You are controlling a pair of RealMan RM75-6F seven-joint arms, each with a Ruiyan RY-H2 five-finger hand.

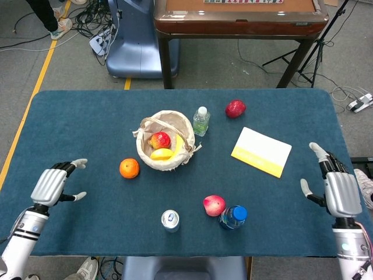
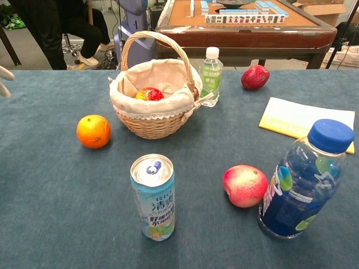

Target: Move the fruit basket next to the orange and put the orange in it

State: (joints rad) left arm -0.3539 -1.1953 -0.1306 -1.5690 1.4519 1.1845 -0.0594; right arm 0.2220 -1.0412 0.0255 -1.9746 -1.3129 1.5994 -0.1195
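On the blue bench [image 1: 87, 122] the fruit basket [image 1: 166, 140] sits roughly mid-surface with the orange [image 1: 129, 168] just beside it, off its lower-left side in the head view and not touching. So I'd say the first half of the job looks pretty much done: basket is next to the orange. The orange itself isn't in the basket yet, so that part is all that's left.

Inside the basket there's a reddish apple-looking fruit [image 1: 160, 139] and a banana [image 1: 162, 154], so the orange will need to drop in alongside those.

Neither arm is doing anything with the fruit right now. The left robot hand [image 1: 53, 185] hovers over the left edge of the bench, fingers apart, holding nothing, well apart from the orange. The right robot hand [image 1: 338, 189] is way over at the right edge, also spread and empty. The chest view only catches a sliver of a fingertip at the far left.

My guess is the left one is the natural pick for the grab since it's on the orange's side.

Other stuff around: a drinks can [image 1: 170, 220], a peach [image 1: 214, 205] right by a blue-capped bottle [image 1: 233, 216], a small green bottle [image 1: 201, 121] just beside the basket, a red fruit [image 1: 235, 108] and a yellow-and-white booklet [image 1: 261, 151].
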